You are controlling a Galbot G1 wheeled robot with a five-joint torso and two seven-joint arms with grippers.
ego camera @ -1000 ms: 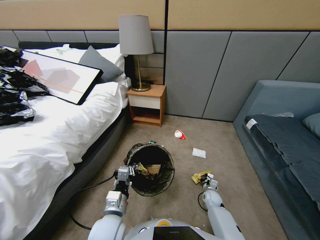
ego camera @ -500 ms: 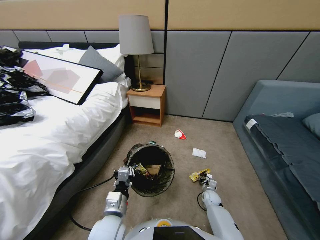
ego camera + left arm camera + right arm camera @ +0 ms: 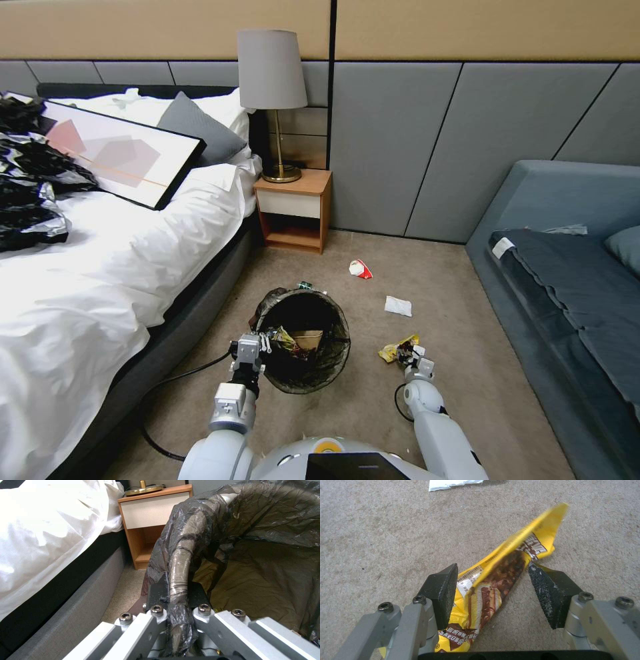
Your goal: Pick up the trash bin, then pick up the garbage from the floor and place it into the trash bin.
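Observation:
The trash bin (image 3: 313,373), lined with a black bag, is just ahead of me, and my left gripper (image 3: 251,348) is shut on its near-left rim. In the left wrist view the bag-covered rim (image 3: 180,562) is clamped in that gripper (image 3: 176,600). A yellow packet and a brown paper piece (image 3: 305,339) lie inside the bin. To its right, my right gripper (image 3: 409,353) is low over a yellow snack packet (image 3: 393,349) on the carpet. The right wrist view has the gripper (image 3: 491,576) open, its pads on either side of the packet (image 3: 511,560).
A red-and-white wrapper (image 3: 360,269) and a white paper scrap (image 3: 398,306) lie on the carpet beyond. A small green-labelled piece (image 3: 305,285) sits behind the bin. The bed (image 3: 100,280) is on the left, the nightstand (image 3: 293,210) ahead, the blue sofa (image 3: 567,287) on the right.
My right gripper has crept forward and slightly left onto the yellow packet, which has shifted a little. The bin and the left gripper have barely moved.

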